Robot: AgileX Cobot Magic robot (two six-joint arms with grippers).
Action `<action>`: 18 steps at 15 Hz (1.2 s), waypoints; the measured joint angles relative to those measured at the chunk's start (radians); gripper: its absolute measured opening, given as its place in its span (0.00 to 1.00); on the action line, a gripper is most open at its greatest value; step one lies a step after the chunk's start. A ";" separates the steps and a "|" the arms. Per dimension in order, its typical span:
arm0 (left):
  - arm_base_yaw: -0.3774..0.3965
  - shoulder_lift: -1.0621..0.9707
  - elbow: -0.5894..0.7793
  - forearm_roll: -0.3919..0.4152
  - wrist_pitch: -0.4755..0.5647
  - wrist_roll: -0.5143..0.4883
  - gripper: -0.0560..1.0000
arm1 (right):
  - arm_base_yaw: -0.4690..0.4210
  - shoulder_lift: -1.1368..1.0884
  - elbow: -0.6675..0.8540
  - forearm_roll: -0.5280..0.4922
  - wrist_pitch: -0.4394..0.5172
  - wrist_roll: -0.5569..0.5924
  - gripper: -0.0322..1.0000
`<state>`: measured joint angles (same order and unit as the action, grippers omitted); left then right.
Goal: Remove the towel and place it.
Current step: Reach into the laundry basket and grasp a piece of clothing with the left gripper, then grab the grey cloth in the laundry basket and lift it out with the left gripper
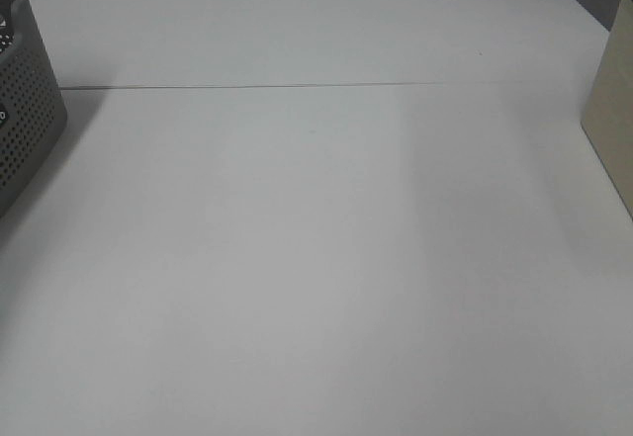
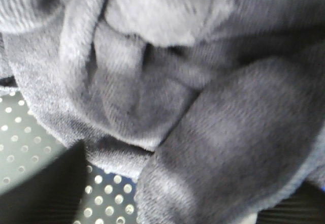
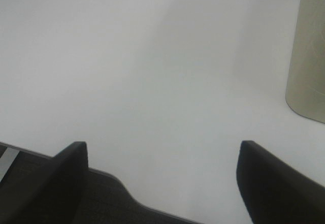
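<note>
1. Plainly, the towel (image 2: 167, 82) lies bunched in the basket (image 2: 20, 132), which stands at the left edge of the surface (image 1: 316, 258). Its soft folds fill almost the whole left wrist view, with the perforated plastic showing beneath them.
2. The left claw (image 2: 172, 193) is down in the basket and right against the cloth. One thick fold sits between its dark fingers (image 2: 45, 183). Whether they are pinching the fold or only straddling it I cannot tell, as this close view is blurred.
3. The towel is crumpled into rolls, so no long axis can be read. The cloth lies straight ahead of the left claw and touches it or very nearly does.
4. The left arm is far the nearer one. The right claw (image 3: 162, 148) hangs released and wide, with nothing between its jaws. It is over bare surface near the right edge, just beside a beige object (image 3: 307, 56) and well apart from the basket.
5. In the high view only a corner of the basket (image 1: 30, 120) shows. The dark shape at its rim may be towel or arm, but it is too cropped to say.
6. The coming move likely turns on lifting the cloth up over the basket wall, then carrying it toward the open middle of the surface.
7. No brand, label or writing can be read anywhere in these views.
</note>
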<state>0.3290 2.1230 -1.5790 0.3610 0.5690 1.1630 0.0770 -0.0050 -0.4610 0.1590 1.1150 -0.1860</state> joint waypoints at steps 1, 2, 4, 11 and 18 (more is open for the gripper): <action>0.000 0.000 0.000 -0.005 0.001 0.000 0.54 | 0.000 0.000 0.000 0.000 0.000 0.000 0.78; 0.000 0.000 0.000 -0.010 0.001 0.000 0.43 | 0.000 0.000 0.000 0.000 0.000 0.000 0.78; 0.000 0.000 0.000 -0.016 0.002 0.000 0.25 | 0.000 0.000 0.000 0.000 0.000 0.000 0.78; 0.000 0.000 0.000 -0.028 0.027 0.000 0.19 | 0.000 0.000 0.000 0.000 0.000 0.000 0.78; -0.059 -0.190 -0.002 -0.035 0.034 -0.052 0.06 | 0.000 0.000 0.000 0.000 0.000 0.000 0.78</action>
<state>0.2700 1.9330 -1.5810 0.3260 0.6030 1.1110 0.0770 -0.0050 -0.4610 0.1590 1.1150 -0.1860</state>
